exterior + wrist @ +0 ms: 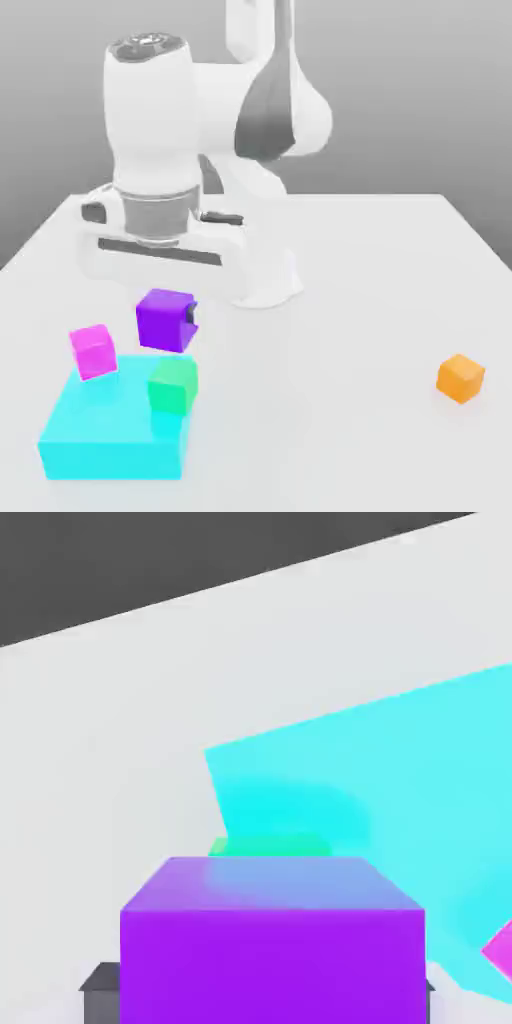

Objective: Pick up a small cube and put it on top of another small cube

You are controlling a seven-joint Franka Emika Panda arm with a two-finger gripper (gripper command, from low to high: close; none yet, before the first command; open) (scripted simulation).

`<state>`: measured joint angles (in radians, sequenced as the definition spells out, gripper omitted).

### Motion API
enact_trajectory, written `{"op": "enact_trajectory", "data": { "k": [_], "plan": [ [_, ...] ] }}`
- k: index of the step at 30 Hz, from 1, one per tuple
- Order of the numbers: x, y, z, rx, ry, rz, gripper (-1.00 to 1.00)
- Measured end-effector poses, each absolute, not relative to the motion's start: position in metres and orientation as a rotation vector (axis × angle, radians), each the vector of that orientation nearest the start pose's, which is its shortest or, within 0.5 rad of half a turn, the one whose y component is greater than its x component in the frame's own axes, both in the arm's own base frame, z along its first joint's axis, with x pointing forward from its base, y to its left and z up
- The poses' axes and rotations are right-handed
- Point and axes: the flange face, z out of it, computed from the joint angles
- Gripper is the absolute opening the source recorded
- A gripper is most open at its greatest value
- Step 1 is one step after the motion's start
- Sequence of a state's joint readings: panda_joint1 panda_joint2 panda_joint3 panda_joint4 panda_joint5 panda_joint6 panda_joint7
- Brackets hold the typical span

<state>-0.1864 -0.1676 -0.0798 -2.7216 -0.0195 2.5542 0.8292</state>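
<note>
My gripper is shut on the small deep-purple cube, with one dark finger showing at the cube's side. The cube is held by the far edge of the flat cyan block. In the hand view the purple cube sits between the dark fingers. A small green cube stands on the cyan block just in front of the held cube, and its top edge shows past the held cube.
A pink-magenta cube rests on the cyan block's far corner on the exterior view's left. An orange cube lies alone on the white table at the exterior view's right. The arm's white base stands behind.
</note>
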Motion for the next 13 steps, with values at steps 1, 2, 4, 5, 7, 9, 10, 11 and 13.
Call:
{"op": "enact_trajectory", "data": {
  "k": [1,2,4,5,7,9,10,11,13],
  "plan": [
    [0.384,-0.104,0.265,-2.693,1.613,0.001,-1.0],
    [0.383,-0.104,0.255,-2.693,1.614,0.001,1.0],
    [0.383,-0.104,0.255,-2.693,1.614,0.001,1.0],
    [0.383,-0.104,0.255,-2.693,1.614,0.001,1.0],
    [0.383,-0.104,0.255,-2.693,1.614,0.001,1.0],
    [0.383,-0.104,0.254,-2.694,1.615,0.0,1.0],
    [0.383,-0.104,0.262,-2.693,1.615,0.001,1.0],
    [0.384,-0.104,0.273,-2.693,1.615,0.0,1.0],
    [0.383,-0.104,0.298,-2.693,1.615,0.0,1.0]
  ]
}}
